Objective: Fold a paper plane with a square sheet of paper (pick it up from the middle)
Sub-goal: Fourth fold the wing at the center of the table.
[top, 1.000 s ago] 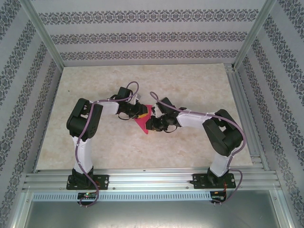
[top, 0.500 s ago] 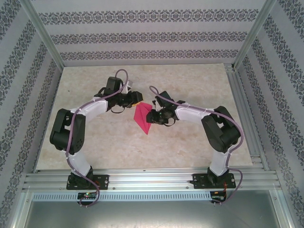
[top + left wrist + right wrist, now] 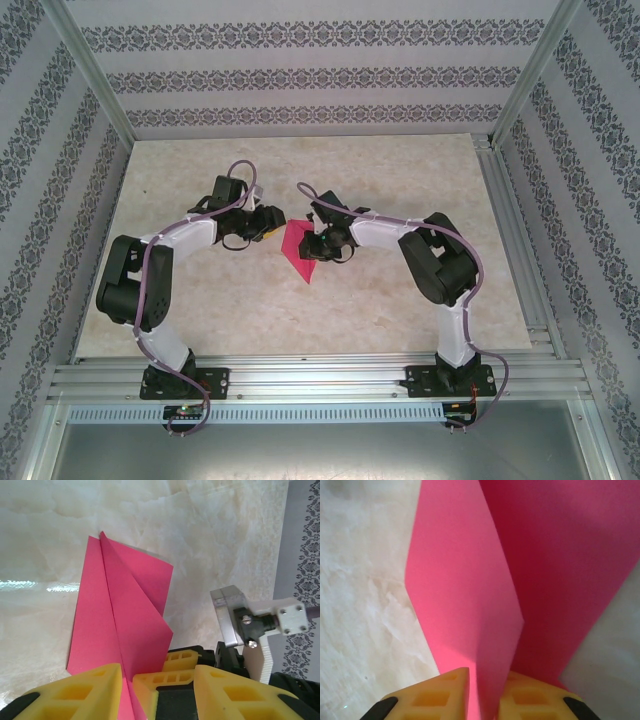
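Seeing a thin, plain magenta-pink sheet of paper (image 3: 298, 256) near the middle of the table, creased into a narrow dart shape with its sharp point aiming at the near edge. Showing, from the left wrist, the magenta-pink sheet of paper (image 3: 130, 625) as a long triangle with one straight centre crease and a flap folding over to a second corner, all of it matte, smooth and crisp-edged.

Closing on an upright fold of the sheet between the two yellow, ribbed plastic fingers of the right gripper (image 3: 487, 692), still with a small gap between them.

Hovering the left gripper (image 3: 271, 226) just beside the paper's left edge, with contact impossible to judge from above. Keeping its yellow fingers (image 3: 75, 692) apart, with the sheet's near end and part of the other arm's tool showing between them.

Leaving bare cream, marble-patterned tabletop (image 3: 420, 190) open on every side, with the paper sitting well clear of all four edges.

Framing the scene with silver aluminium rails (image 3: 320, 375) in front and walls papered in grey ornamental bands (image 3: 300, 80).
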